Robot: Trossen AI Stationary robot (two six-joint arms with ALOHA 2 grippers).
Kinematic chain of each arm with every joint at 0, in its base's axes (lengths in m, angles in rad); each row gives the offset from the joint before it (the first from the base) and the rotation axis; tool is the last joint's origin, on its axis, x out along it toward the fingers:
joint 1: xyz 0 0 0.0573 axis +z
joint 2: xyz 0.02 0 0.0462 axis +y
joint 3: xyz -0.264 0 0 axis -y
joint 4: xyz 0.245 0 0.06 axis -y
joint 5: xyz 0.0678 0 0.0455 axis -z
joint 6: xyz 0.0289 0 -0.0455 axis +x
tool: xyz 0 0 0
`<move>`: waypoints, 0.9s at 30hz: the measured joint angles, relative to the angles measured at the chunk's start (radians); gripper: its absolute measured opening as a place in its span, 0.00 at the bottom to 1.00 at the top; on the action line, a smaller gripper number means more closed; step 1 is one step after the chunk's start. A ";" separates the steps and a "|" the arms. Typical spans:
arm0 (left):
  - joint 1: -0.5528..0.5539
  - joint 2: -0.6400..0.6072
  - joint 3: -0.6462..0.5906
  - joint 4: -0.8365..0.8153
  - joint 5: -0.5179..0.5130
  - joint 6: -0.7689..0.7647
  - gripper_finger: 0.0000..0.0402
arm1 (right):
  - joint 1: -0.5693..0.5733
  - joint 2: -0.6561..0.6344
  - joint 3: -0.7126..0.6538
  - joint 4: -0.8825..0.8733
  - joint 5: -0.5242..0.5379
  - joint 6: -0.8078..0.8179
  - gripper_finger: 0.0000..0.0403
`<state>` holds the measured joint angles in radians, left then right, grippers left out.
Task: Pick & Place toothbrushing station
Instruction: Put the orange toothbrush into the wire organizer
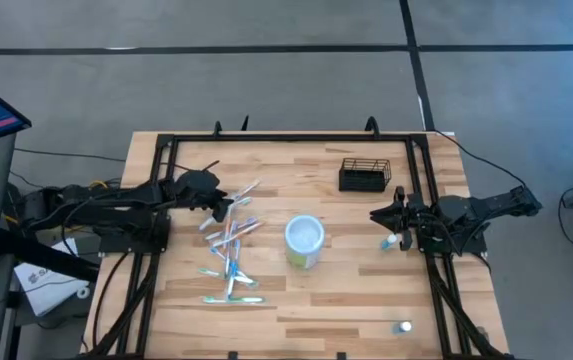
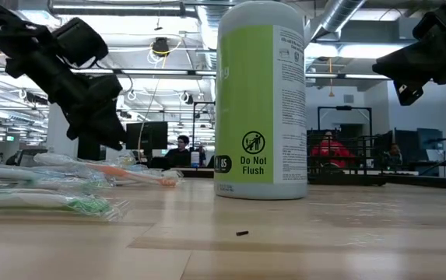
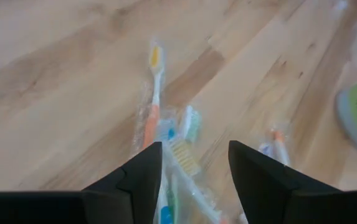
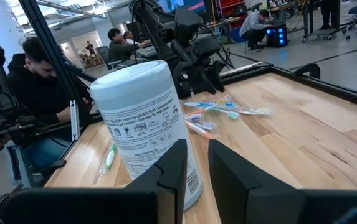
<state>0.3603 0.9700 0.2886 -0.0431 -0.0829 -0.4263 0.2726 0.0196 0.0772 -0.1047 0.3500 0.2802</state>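
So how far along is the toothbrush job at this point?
Nothing looks placed yet: the black wire basket shows nothing inside from above. The left claw hangs open over the pile of wrapped toothbrushes, holding none. The right claw waits beside the wipes canister. All of the picking and placing remains.

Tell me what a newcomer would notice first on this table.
A tall white-and-green wipes canister stands upright mid-table. Left of it sprawls a loose heap of wrapped toothbrushes, with the left end effector open just above the pile. The small black wire basket sits toward the far right, and the right end effector waits beside it.
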 joint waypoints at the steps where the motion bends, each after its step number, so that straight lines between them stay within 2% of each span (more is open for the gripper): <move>1: 0.002 0.010 0.000 0.000 -0.006 0.000 0.44 | 0.000 0.000 0.000 0.000 0.000 0.000 0.15; 10: 0.004 0.033 0.000 0.030 -0.033 -0.024 0.44 | 0.000 0.000 0.000 0.000 0.000 0.000 0.15; 22: 0.004 0.166 0.000 0.100 -0.033 -0.062 0.44 | 0.000 0.000 0.000 0.000 0.000 0.000 0.15; 27: 0.004 0.188 0.000 0.110 -0.032 -0.062 0.36 | 0.000 0.000 0.000 0.000 0.000 0.000 0.15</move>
<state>0.3641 1.1577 0.2882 0.0669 -0.1150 -0.4881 0.2726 0.0196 0.0772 -0.1051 0.3500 0.2802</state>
